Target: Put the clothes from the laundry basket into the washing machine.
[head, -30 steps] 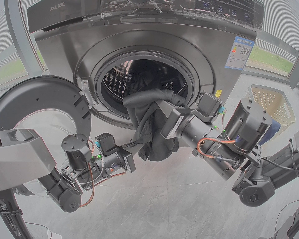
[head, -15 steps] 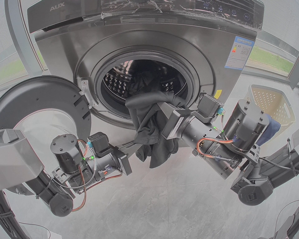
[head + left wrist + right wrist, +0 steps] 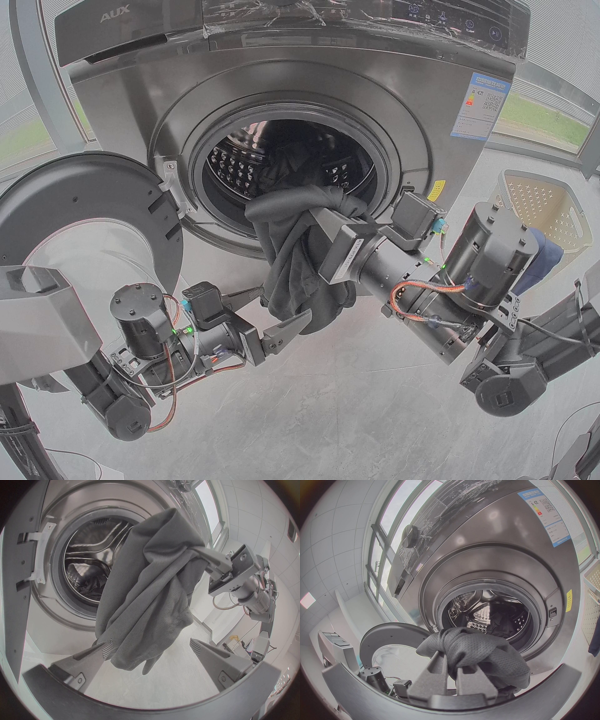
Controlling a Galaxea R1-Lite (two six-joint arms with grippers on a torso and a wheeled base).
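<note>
Garment [image 3: 294, 250]: dark grey cloth with a fine mesh weave. It is limp and bunched into deep folds, and hangs in a long drape in front of the washer's [image 3: 350, 94] mouth, outside the drum [image 3: 237, 169]. Its top fold lies at the lower rim of the opening.
Right gripper [image 3: 456, 670]: clamped on the garment's upper bunch, with the two flat wedge-shaped fingers pressed close together and cloth spilling over them.
Left gripper [image 3: 284, 302]: spread wide and holding nothing, low and to the left of the drape. The garment's lower edge hangs between its ribbed, pointed fingertips [image 3: 107, 644]; I cannot tell whether it touches them.
Drum: shiny perforated steel with curved ribs. A crumpled black cloth [image 3: 90, 586] lies deep inside it.
Washer: brushed grey metal front with a round port and a dark rubber seal.
Door [image 3: 87, 200]: round, with a dark plastic frame and a glass bowl, swung open to the left.
Basket [image 3: 550, 206]: pale perforated plastic, far right, with a blue cloth [image 3: 544, 262] draped over its near edge.
Floor [image 3: 325, 406]: glossy grey marbled tile.
</note>
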